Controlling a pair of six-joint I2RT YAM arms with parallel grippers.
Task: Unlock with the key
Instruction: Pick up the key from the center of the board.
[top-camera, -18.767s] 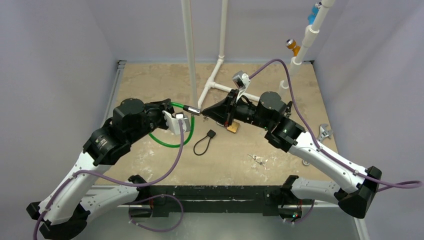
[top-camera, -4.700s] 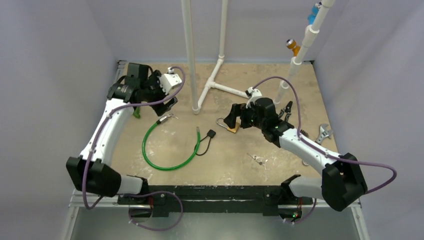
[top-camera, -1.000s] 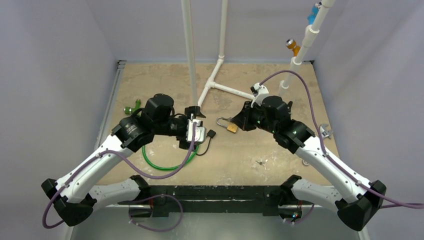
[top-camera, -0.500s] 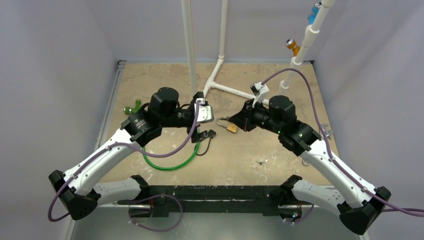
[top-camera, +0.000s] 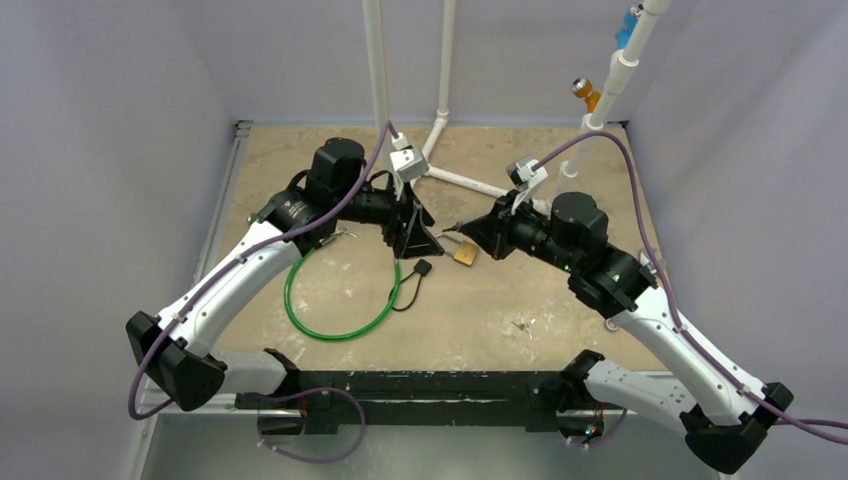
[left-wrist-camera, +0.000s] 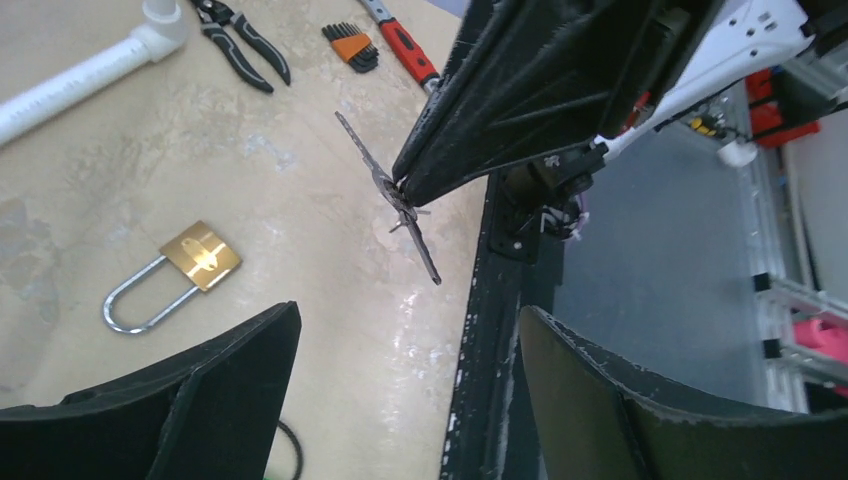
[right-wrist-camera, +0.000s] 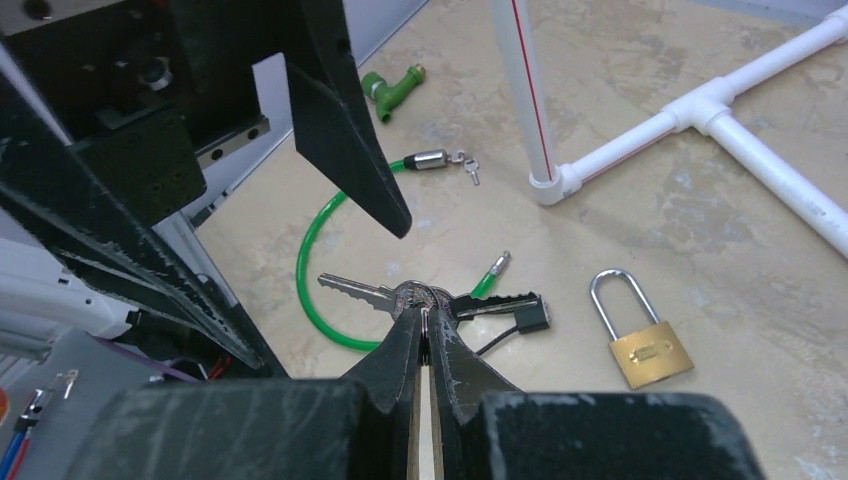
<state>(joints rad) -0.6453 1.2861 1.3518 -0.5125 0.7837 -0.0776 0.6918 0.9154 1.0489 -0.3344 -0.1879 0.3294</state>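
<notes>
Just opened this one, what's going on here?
The right end effector is shut on the keys and holds them in the air above the table. The left end effector is open, close in front of the keys but not touching them. The padlock lies on the table with no key in it, and its shackle looks closed. A green cable lies nearby.

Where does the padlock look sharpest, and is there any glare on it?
Right wrist view: padlock large and sharp, its shackle gleaming mildly. Left wrist view: also crisp, a pale sheen on the brass. Top view: small, detail lost; light even, shadows soft.
</notes>
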